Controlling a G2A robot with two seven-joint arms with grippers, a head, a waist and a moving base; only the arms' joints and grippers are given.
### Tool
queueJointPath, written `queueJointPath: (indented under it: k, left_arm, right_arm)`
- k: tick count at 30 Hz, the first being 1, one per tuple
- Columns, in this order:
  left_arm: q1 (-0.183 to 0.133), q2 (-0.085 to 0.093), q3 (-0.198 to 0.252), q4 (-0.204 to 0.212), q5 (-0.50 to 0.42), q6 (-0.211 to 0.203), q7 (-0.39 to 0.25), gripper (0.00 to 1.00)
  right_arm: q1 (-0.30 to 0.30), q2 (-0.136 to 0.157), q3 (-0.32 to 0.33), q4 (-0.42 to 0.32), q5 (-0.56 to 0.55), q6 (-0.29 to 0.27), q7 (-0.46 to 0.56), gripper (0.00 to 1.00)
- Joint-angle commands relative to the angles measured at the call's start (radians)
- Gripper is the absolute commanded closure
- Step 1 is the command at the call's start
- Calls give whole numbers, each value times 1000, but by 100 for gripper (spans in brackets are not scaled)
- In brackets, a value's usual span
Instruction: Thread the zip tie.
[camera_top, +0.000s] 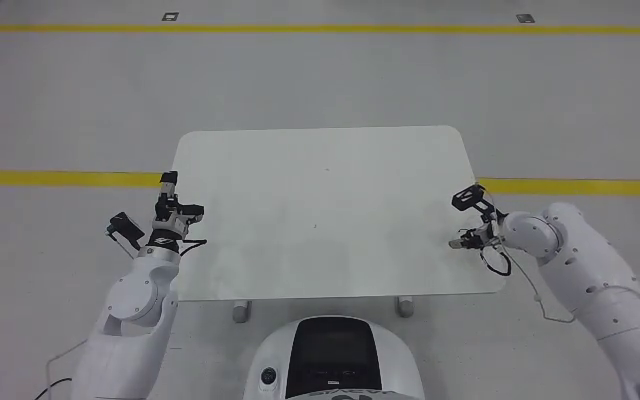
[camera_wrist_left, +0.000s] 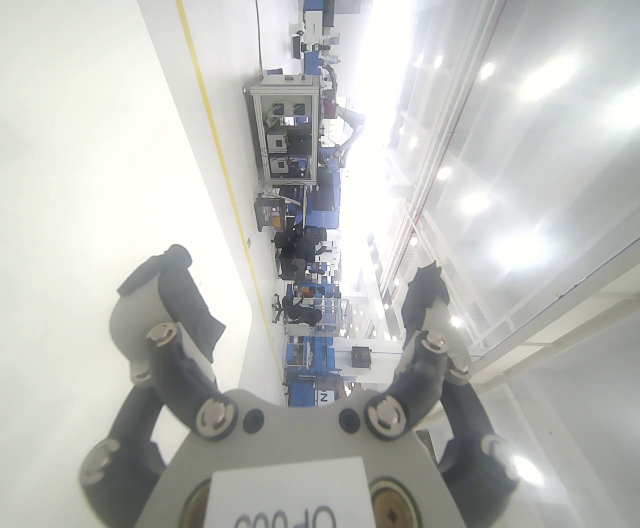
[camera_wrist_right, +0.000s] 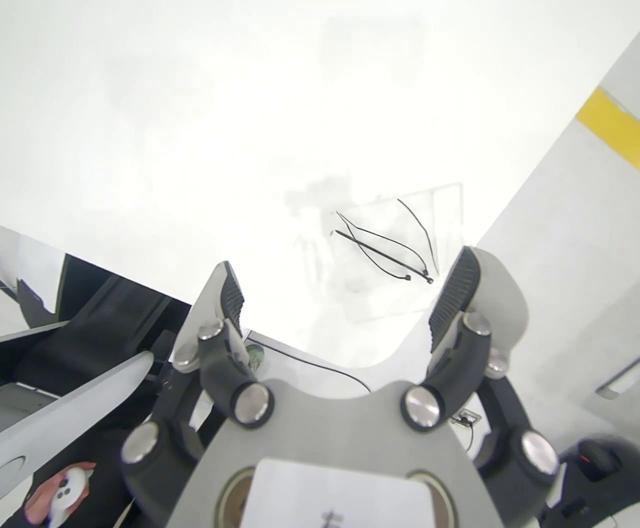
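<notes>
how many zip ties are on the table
3 zip ties, on the clear sheet by the right gripper: two crossing each other, a third curved beside them. They overlap, so another may be hidden.

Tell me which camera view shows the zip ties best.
The right wrist view: the zip ties lie crossed on a clear sheet near a corner of the table, ahead of the open right pincer. In the top view they are too small to make out; the left wrist view faces the room.
</notes>
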Motion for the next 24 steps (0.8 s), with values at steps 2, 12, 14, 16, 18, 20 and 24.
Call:
queueJointPath:
  k: [2,12,14,16,18,20,24]
  left_arm:
    - [0,0,0,0,0,0,0,0]
    - [0,0,0,0,0,0,0,0]
    - [0,0,0,0,0,0,0,0]
    - [0,0,0,0,0,0,0,0]
    - [0,0,0,0,0,0,0,0]
    - [0,0,0,0,0,0,0,0]
    - [0,0,0,0,0,0,0,0]
  right_arm:
    - [0,0,1,-1,-1,1,0,0]
    - [-50,27,66,-48,-50,-5,4,0]
    - [-70,36,86,-72,-60,-5,13,0]
    - [-83,43,102,-80,-58,-5,25,26]
    - [-93,49,114,-87,-57,-5,32,56]
    - [-98,52,122,-90,-54,-5,33,67]
    - [-105,57,126,-98,-63,-5,17,77]
